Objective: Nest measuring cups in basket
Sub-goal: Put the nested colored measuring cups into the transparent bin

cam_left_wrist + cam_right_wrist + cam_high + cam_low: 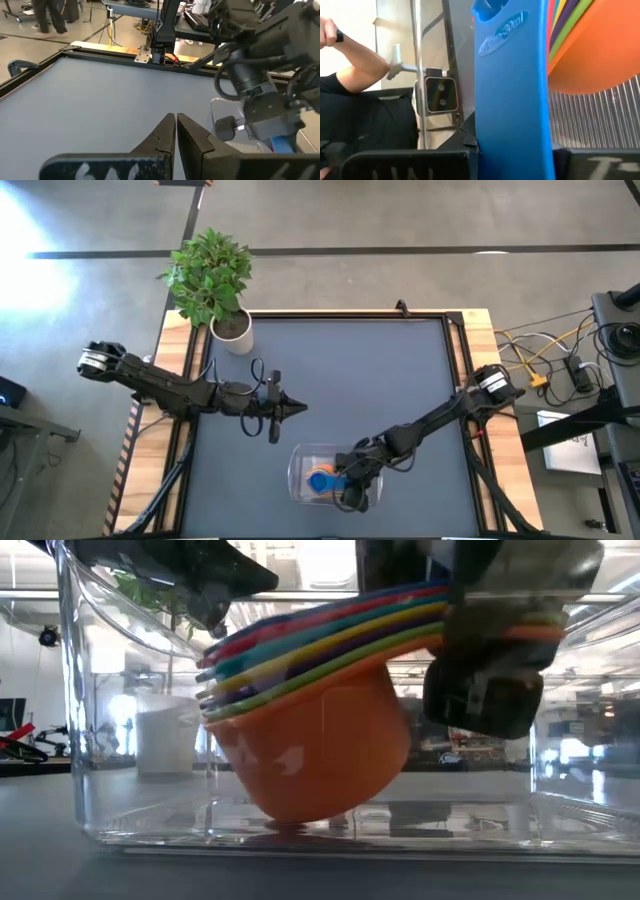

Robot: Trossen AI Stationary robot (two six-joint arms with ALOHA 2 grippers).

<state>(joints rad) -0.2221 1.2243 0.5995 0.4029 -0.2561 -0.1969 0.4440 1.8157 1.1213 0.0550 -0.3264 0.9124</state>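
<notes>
The right tool (pixel 352 485) grips the nested measuring cups (pixel 320 700) by their handles, tilted inside the basket (pixel 298 465) near the worktop's front edge (only setting down and release remain); the left tool (pixel 295 409) waits clenched.

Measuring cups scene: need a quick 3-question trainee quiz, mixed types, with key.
1. True or false: the measuring cups are nested in one stack with the orange cup on the outside.
2. Which gripper holds the stack by its handles over the basket?
A. left gripper
B. right gripper
C. neither
3. Fill in: in the low view the stack is tilted, and the orange cup's bottom meets the basket's ____.

Key
1. True.
2. B. The right gripper is shut on the handles; the left gripper is shut over bare table, away from the basket.
3. Floor.
</notes>
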